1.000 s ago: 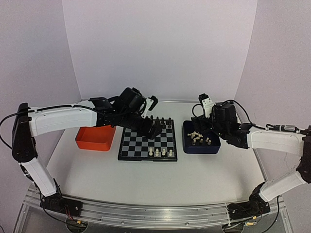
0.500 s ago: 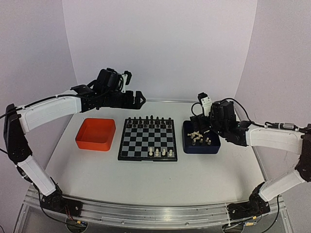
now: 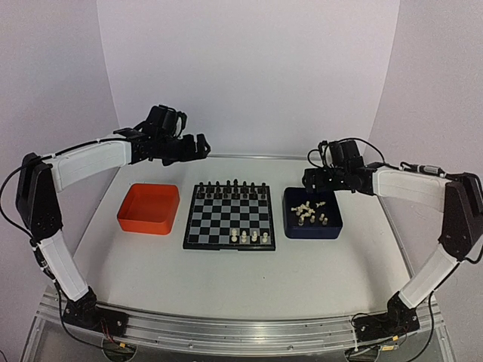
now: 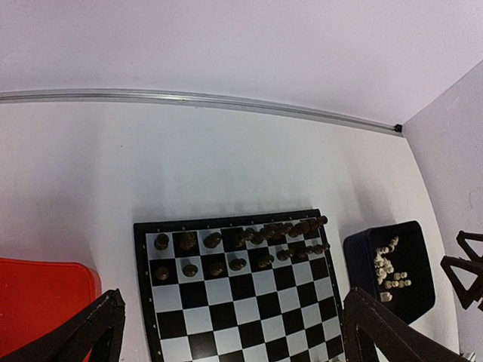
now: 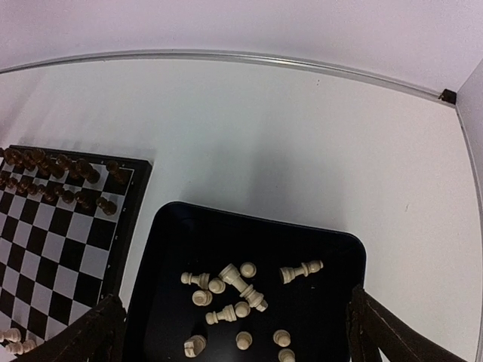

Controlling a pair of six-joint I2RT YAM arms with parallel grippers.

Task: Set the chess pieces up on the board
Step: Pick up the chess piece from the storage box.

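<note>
The board (image 3: 219,222) lies mid-table with black chessmen (image 3: 234,186) along its far rows. Several cream-white chess pieces (image 3: 250,237) stand on its near row. More white chess pieces (image 3: 306,211) (image 5: 234,286) lie loose in the dark blue tray (image 3: 332,226) (image 5: 249,222), most of them tipped over. My left gripper (image 3: 198,147) (image 4: 234,296) hangs open and empty, high behind the orange tray, looking down on the board (image 4: 204,317). My right gripper (image 3: 315,181) (image 5: 234,296) is open and empty above the blue tray's far edge.
An orange tray (image 3: 149,209) (image 4: 41,302) sits left of the board. The blue tray (image 4: 389,302) is close on the board's right. White walls enclose the back and sides, with a metal strip (image 5: 226,56) at the far table edge.
My left arm has lifted off the board and swung back-left to high behind the orange tray. My right gripper has come down and shifted a little near the blue tray's pieces.
</note>
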